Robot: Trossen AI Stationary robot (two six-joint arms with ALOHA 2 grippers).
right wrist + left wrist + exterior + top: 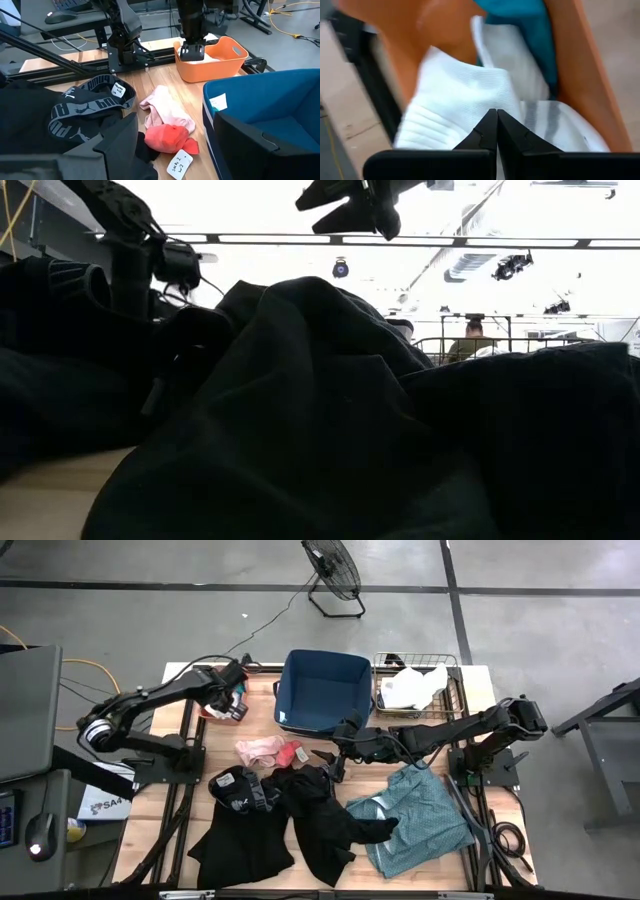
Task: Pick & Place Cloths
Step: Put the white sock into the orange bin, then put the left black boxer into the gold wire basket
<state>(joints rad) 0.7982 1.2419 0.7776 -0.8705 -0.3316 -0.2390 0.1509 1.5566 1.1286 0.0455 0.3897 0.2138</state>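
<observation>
My left gripper (496, 116) is shut, down inside the orange bin (226, 59) at the table's far left, on a white ribbed cloth (455, 95) beside a teal piece (530, 20). My right gripper (333, 762) hangs open above the table's middle, over a black garment (320, 810) and touching nothing. Near it lie a pink piece (165, 110), a red piece with a paper tag (167, 137) and a black garment with a grey lettered waistband (85, 117). A teal-grey shirt (420, 820) lies spread toward the right. A white cloth (415, 685) sits in the wire basket. My left gripper comes from above, pointing down into the orange bin, its shut fingertips (490, 125) on the white ribbed cloth (485, 95). The fingertips hide the place of contact, so I cannot tell which part it has. The cloth lies in the bin.
A navy bin (320, 690) stands at the far middle, the wire basket (455, 700) to its right. More black garments (240, 840) lie at the near edge and fill the low view. Bare wood shows at the near left and between the bins and the cloths.
</observation>
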